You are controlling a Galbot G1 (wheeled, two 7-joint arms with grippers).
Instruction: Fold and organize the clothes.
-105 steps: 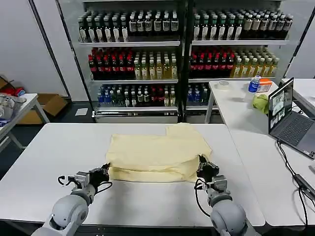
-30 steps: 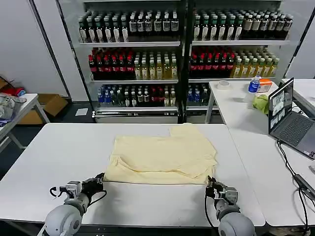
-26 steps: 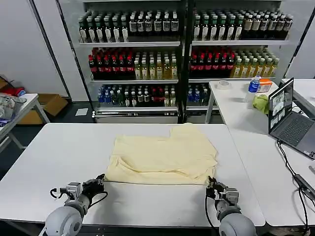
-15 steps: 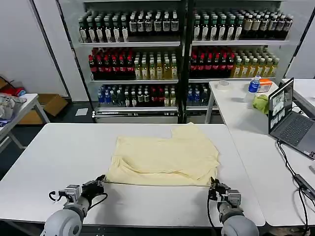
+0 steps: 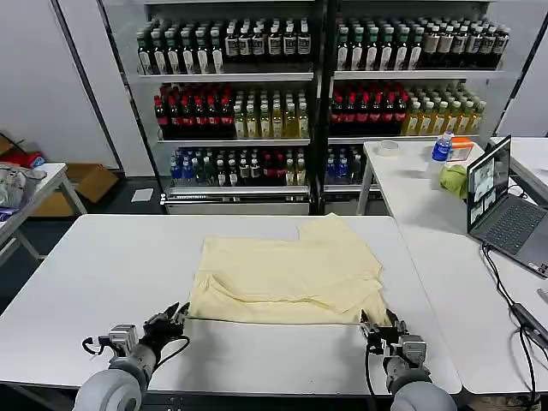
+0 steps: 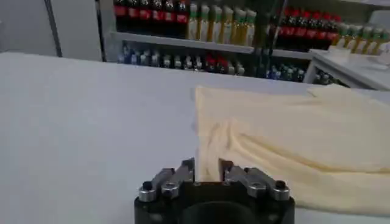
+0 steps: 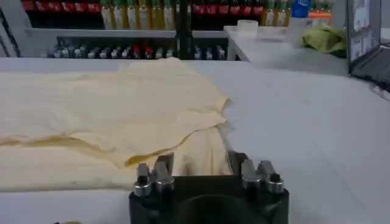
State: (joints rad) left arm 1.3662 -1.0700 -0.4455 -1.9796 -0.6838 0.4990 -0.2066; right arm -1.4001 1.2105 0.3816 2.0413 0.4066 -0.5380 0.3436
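- Pale cream-yellow, thin soft-fabric T-shirt (image 5: pixel 287 274) lies flat, folded over itself, mid white tabletop (image 5: pixel 103 265), slightly toward the robot's right.
- Upper layer is folded down over the lower one; a soft crease runs across the width. One short sleeve sticks out at the far right corner, toward the shelves.
- Near hem runs roughly parallel to the tabletop's front edge, with both tools just in front of it.
- Left tool (image 5: pixel 174 318): low over the tabletop at the shirt's near-left corner. In the left wrist view (image 6: pixel 207 172) the fingers stand apart with a narrow gap, fabric edge right at the fingertips. No cloth between them.
- Right tool (image 5: pixel 383 326): low at the shirt's near-right corner. In the right wrist view (image 7: pixel 201 173) the fingers are spread wider than the left's, hem lying just ahead of the gap, nothing gripped.
- Cannot tell if either tool's tips touch the fabric or sit just short of it.
- Shirt from the wrist views (image 6: pixel 292 146) (image 7: pixel 103 122): loose folded edge, lower layer showing under it along the near side.
- Second white tabletop (image 5: pixel 428 197) to the robot's right, butted at an angle: open grey laptop (image 5: pixel 505 205), small bright yellow-green cloth (image 5: pixel 454 178), blue-capped bottle (image 5: pixel 442 145), well apart from the shirt.
- Behind: glass-front shelving with rows of drink bottles (image 5: pixel 317 103).
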